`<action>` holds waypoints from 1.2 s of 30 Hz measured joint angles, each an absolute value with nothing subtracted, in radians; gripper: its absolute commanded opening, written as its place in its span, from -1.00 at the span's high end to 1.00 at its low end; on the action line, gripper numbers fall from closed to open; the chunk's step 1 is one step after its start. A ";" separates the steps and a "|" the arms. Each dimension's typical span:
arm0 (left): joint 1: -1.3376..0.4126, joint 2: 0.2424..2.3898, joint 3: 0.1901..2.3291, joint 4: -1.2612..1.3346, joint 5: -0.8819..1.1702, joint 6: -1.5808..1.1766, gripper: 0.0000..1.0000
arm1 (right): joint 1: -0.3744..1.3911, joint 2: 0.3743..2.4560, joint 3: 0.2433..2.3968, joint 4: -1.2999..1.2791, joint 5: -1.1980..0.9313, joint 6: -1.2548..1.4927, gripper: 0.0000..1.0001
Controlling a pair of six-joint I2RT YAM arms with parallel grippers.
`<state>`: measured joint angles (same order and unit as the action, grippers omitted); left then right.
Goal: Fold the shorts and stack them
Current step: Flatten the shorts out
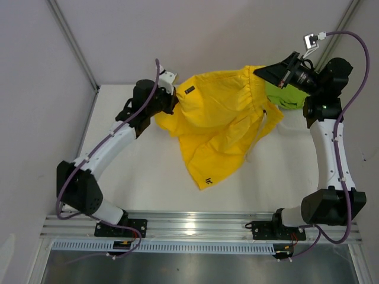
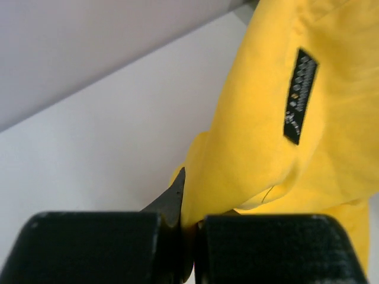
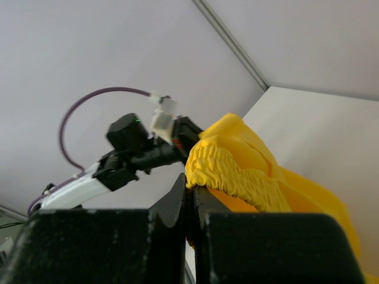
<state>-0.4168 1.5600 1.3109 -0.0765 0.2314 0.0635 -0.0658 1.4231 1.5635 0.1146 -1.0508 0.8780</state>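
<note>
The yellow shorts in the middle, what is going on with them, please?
Two robot arms hold the yellow shorts spread between them at the far side of the table. The left arm has its jaws shut on the fabric's left edge. The right arm has its jaws shut on the gathered waistband. The legs drape toward the near side, not yet folded. A lime green pair lies partly hidden under the yellow one, beside the right arm.

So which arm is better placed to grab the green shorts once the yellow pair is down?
Probably right. The green shorts lie close beside the right arm, far from the left arm. Both sets of jaws are shut on the yellow shorts.
</note>
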 measured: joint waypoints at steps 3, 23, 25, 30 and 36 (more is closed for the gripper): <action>-0.445 1.403 1.319 -0.175 0.129 0.053 1.00 | -0.066 1.354 1.527 0.092 -1.023 0.860 1.00; -0.751 0.709 1.382 -0.488 -0.067 -0.080 1.00 | -0.056 0.676 1.517 -0.034 -0.929 0.740 1.00; -0.751 0.733 1.420 -0.517 -0.071 -0.082 1.00 | -0.056 0.700 1.552 -0.080 -0.927 0.731 1.00; -0.696 0.893 1.552 -0.593 -0.108 -0.084 1.00 | -0.056 0.834 1.531 -0.086 -0.896 0.732 1.00; -0.369 1.086 1.432 -0.509 0.124 -0.137 1.00 | -0.040 1.103 1.333 -0.028 -0.842 0.757 1.00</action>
